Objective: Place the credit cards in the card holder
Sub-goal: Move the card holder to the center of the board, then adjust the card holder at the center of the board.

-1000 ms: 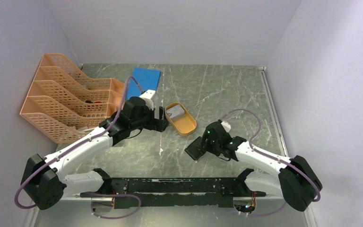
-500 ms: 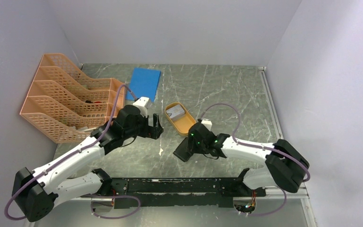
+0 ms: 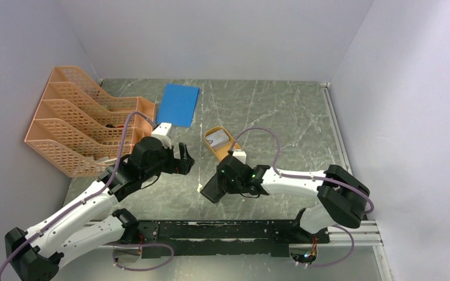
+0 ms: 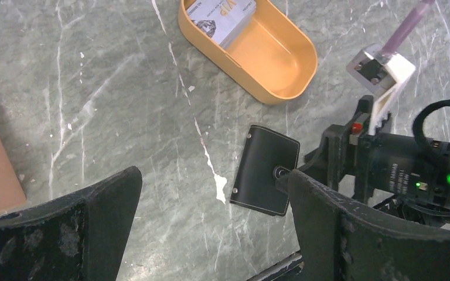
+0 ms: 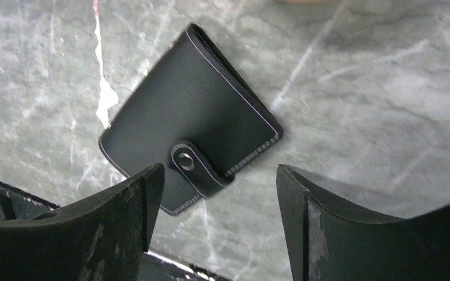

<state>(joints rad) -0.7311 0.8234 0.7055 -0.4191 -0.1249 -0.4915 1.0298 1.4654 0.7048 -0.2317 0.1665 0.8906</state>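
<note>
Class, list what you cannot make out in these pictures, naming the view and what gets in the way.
- Pockets of the card holder: hidden in both wrist views by its shut, snapped cover.
- Count of the credit cards: left wrist view cuts the stack at the top edge; top view too small.
- What lies in the file rack: top view, mesh walls hide it, too small.

Snapped shut, the card holder (image 5: 190, 132) hides its inside, part of one edge lost behind a finger (image 5: 94, 234) of the right gripper (image 5: 218, 175). Ahead of the left gripper (image 4: 214, 178), the credit cards (image 4: 220, 20) in the orange dish (image 4: 281, 73) run off frame.
</note>
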